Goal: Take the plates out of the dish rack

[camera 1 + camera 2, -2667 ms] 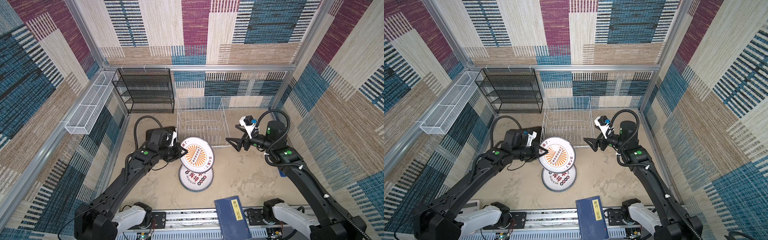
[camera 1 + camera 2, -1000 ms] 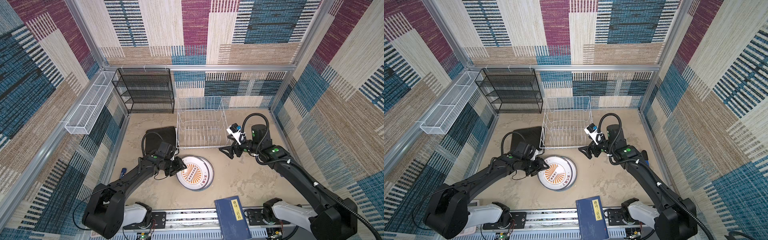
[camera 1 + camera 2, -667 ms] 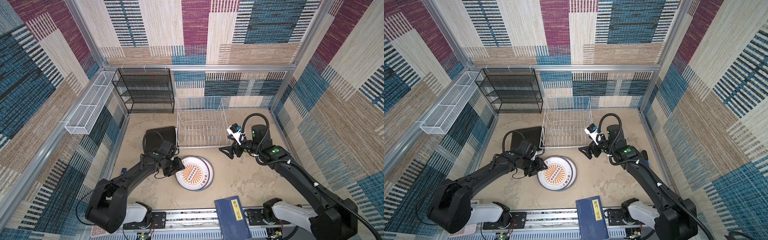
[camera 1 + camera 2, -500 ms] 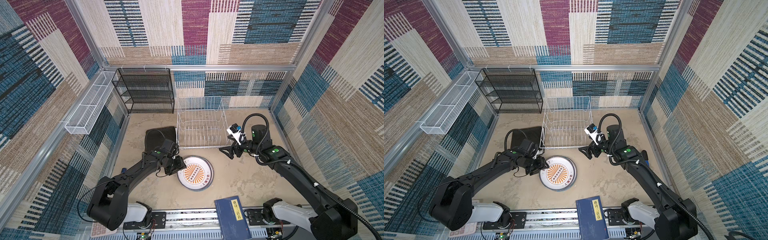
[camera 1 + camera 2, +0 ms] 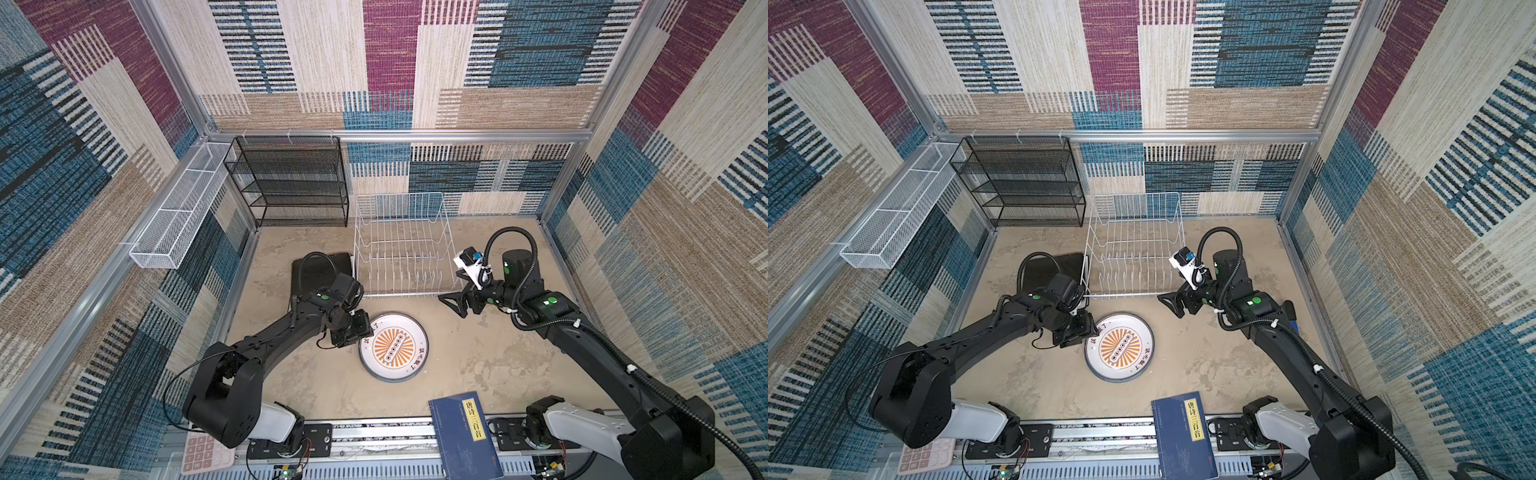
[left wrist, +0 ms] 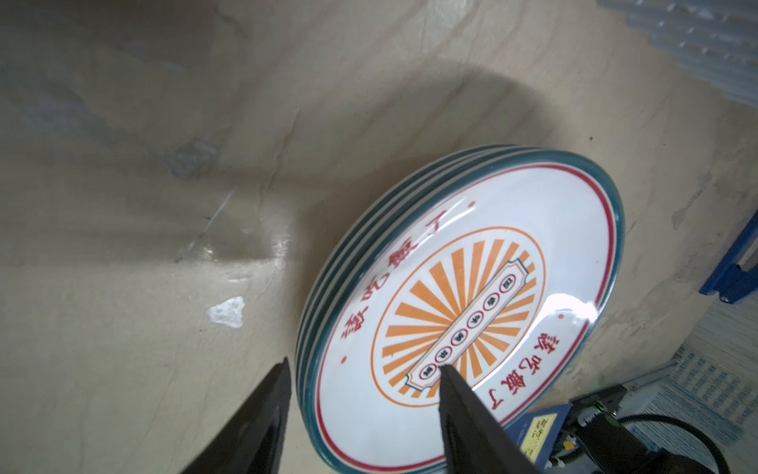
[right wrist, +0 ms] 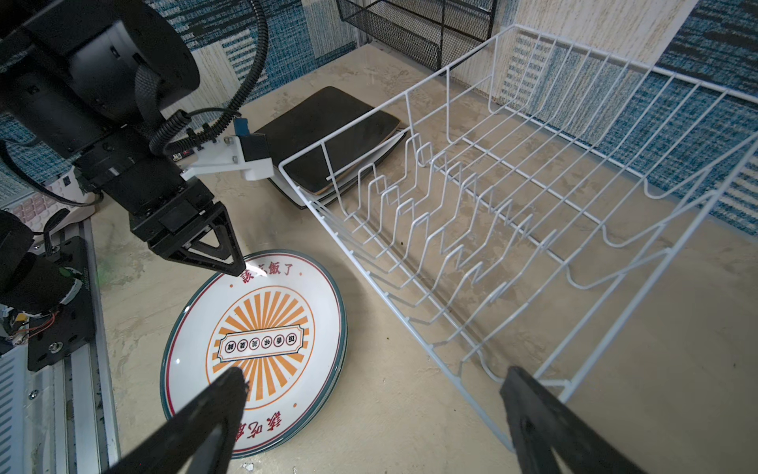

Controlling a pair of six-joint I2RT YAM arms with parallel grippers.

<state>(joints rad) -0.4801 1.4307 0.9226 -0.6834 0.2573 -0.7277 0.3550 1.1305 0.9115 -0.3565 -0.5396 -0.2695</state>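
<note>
The white wire dish rack [image 5: 401, 245] [image 5: 1133, 245] [image 7: 533, 184] stands with nothing in it. In front of it, several round plates lie flat in one stack [image 5: 393, 347] [image 5: 1119, 347] [image 6: 471, 287] [image 7: 254, 349], an orange sunburst plate on top. My left gripper [image 5: 368, 330] [image 5: 1096, 330] [image 6: 365, 364] is open astride the stack's left rim, one finger beside it and one above the top plate. A black square plate [image 5: 320, 270] [image 7: 328, 135] rests on white square plates left of the rack. My right gripper [image 5: 451, 305] [image 5: 1169, 303] [image 7: 374, 371] hangs wide open by the rack's front right corner, holding nothing.
A black mesh shelf unit [image 5: 291, 183] stands at the back left, and a long white mesh trough [image 5: 178, 216] hangs on the left wall. A blue book [image 5: 465, 436] and a pink calculator [image 5: 208, 453] lie at the front rail. Walls close in on all sides.
The sunburst plate, tilted and offset in my left gripper a second ago, now lies flat and square on the stack. The left jaws have opened. The right arm has come down.
</note>
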